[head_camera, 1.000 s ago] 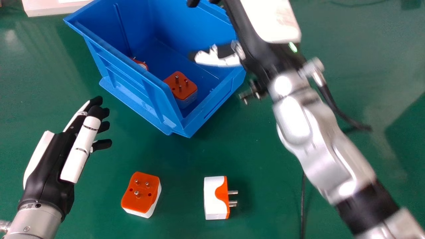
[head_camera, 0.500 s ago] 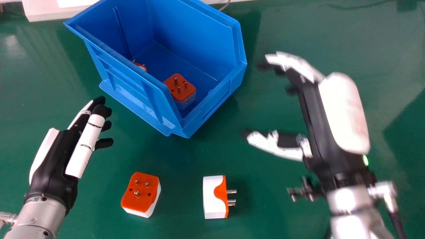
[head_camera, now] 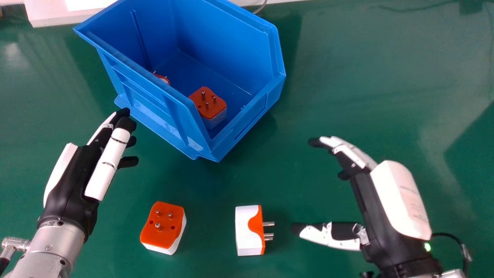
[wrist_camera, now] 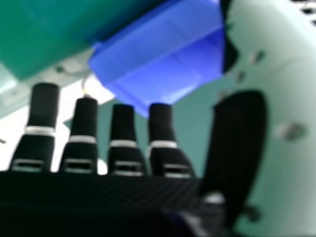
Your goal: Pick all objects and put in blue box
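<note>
Right hand (head_camera: 373, 212) drawn back from blue box (head_camera: 231, 42), near sideways adapter (head_camera: 247, 231); fingers extended, apart, empty.

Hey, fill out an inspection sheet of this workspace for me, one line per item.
Surface: green tabletop, glossy.
Job's things: blue box holding two orange-and-white plug adapters; an adapter with its pins up and one on its side on the table.
Clutter: white object behind the box.
Hands: left hand open; right hand open, holding nothing.
Cables: black one by the right wrist.
Surroundings: dark shadow at the head view's right edge.
</note>
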Motion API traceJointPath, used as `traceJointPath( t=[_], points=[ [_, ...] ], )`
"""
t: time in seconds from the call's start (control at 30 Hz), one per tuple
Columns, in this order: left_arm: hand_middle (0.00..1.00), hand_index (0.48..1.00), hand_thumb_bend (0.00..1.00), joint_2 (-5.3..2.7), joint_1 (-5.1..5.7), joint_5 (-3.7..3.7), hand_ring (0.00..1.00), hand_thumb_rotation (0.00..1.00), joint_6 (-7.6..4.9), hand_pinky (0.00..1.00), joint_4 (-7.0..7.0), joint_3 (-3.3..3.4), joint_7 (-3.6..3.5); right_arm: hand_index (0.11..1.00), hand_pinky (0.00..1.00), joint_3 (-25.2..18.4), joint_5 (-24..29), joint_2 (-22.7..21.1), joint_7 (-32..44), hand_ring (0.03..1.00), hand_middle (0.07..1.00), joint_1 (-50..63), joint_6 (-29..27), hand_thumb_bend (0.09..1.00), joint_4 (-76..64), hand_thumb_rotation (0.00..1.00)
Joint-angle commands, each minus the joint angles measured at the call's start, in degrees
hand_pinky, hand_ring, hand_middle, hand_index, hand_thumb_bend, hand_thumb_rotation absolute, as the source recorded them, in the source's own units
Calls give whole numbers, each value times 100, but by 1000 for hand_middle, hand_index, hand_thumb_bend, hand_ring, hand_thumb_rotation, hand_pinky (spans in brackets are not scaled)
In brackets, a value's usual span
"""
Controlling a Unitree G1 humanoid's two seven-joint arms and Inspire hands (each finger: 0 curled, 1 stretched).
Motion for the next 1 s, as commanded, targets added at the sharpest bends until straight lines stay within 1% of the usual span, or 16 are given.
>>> traceJointPath(
  t=[0.0,0.1,0.17,0.27,0.4,0.53,0.7,0.87,0.97],
  points=[
    [922,935,537,48,-83,0,895,1000,-125,794,7,-13,15,817,665,-1,-106,-40,232,828,864,23,155,661,-217,127],
    [922,936,535,52,-149,-2,896,1000,-141,794,82,-20,11,823,679,110,-458,1,545,834,869,20,520,663,-376,141],
    [923,936,534,55,-200,-5,896,1000,-140,794,133,-25,9,833,704,205,-557,28,684,844,877,-71,640,668,-318,165],
    [923,936,533,58,-259,10,897,1000,-136,795,177,-41,15,841,722,349,-436,26,710,853,883,-352,461,673,124,182],
    [925,938,535,66,-304,29,899,1000,-145,799,216,-51,23,854,737,471,-370,4,664,863,891,-689,260,685,604,213],
    [927,940,536,69,-350,52,901,1000,-160,803,276,-57,32,856,742,562,-310,7,747,865,892,-1000,231,687,1027,218],
    [930,945,532,55,-388,68,905,1000,-146,811,308,-66,48,856,765,721,-362,107,958,875,901,-1314,504,680,1348,197],
    [935,950,528,49,-389,87,911,1000,-117,822,274,-81,63,842,778,913,-633,141,1007,879,903,-1478,766,677,1476,185],
    [936,952,529,46,-377,91,913,1000,-83,825,233,-86,72,843,779,988,-667,121,1095,880,903,-1557,849,678,1523,186]
  ],
)
